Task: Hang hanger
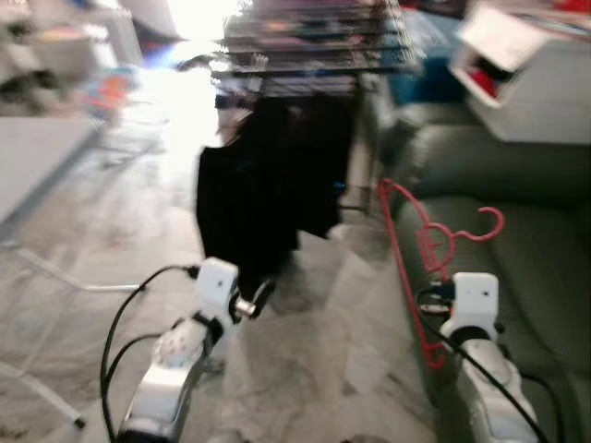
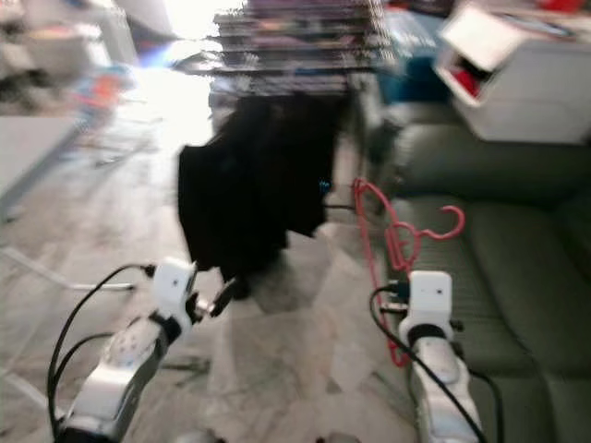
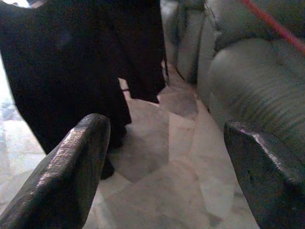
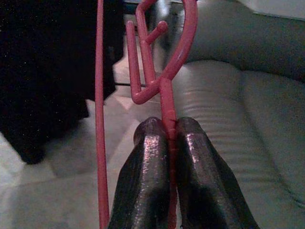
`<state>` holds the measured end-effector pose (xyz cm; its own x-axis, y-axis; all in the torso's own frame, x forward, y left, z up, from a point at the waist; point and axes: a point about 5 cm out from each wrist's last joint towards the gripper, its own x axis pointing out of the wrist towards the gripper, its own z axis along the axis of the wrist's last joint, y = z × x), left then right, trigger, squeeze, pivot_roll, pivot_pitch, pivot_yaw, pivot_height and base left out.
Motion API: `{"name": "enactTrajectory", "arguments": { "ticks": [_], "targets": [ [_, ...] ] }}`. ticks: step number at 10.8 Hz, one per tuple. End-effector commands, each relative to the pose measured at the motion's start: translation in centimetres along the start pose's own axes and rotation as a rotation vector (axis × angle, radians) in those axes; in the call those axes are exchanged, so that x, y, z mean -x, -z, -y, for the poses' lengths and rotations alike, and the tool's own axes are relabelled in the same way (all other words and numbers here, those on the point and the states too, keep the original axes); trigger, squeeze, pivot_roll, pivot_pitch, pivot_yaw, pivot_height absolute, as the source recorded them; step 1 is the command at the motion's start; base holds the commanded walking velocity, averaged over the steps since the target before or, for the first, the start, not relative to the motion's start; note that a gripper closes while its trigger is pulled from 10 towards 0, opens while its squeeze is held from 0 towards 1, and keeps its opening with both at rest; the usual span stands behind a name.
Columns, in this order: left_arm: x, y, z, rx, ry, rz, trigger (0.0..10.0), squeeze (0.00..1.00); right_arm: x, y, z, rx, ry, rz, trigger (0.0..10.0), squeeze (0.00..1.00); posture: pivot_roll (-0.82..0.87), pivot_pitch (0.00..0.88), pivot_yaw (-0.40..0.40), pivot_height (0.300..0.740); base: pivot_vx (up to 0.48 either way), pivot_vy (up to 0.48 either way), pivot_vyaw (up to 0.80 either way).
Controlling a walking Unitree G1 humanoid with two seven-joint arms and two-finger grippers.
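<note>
We are pinching the red hanger [image 4: 164, 90] by its thin bar in the right claw [image 4: 170, 138], both fingers closed tight on it, so the hook is rising above the wrist beside the grey sofa [image 1: 517, 240]. The left claw [image 3: 167, 157] is gaping open, holding nothing. Ahead, dark clothes [image 1: 268, 194] are hanging from a blurred drying rack [image 1: 305, 55]. We judge we should be keeping the grip firm, approaching squarely, and raising the hook over a free rail, clear of the clothes.
</note>
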<state>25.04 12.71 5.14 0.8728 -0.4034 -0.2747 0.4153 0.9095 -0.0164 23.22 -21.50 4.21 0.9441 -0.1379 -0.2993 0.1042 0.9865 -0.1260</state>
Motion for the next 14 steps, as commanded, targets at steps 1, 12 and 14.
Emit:
{"name": "enactTrajectory", "arguments": {
  "ticks": [1, 12, 14],
  "targets": [
    [0.1, 0.1, -0.7, -0.005, -0.016, -0.009, 10.0, 0.00, -0.3, -0.6, -0.5, -0.002, -0.003, 0.022, 10.0, 0.00, -0.07, 0.000, 0.007, 0.740, 0.000, 0.424, 0.00],
    [0.1, -0.2, 0.6, 0.006, 0.058, 0.024, 10.0, 0.00, -2.2, -0.5, 0.3, 0.089, 0.119, -0.019, 10.0, 0.00, -0.07, 0.000, 0.001, 0.740, 0.025, 0.211, 0.00],
    [0.2, -0.1, 0.8, 0.007, 0.061, 0.023, 10.0, 0.00, -2.2, 0.0, 1.0, 0.123, 0.153, -0.048, 10.0, 0.00, -0.07, 0.000, -0.004, 0.740, 0.000, 0.000, 0.00]
  ]
}}
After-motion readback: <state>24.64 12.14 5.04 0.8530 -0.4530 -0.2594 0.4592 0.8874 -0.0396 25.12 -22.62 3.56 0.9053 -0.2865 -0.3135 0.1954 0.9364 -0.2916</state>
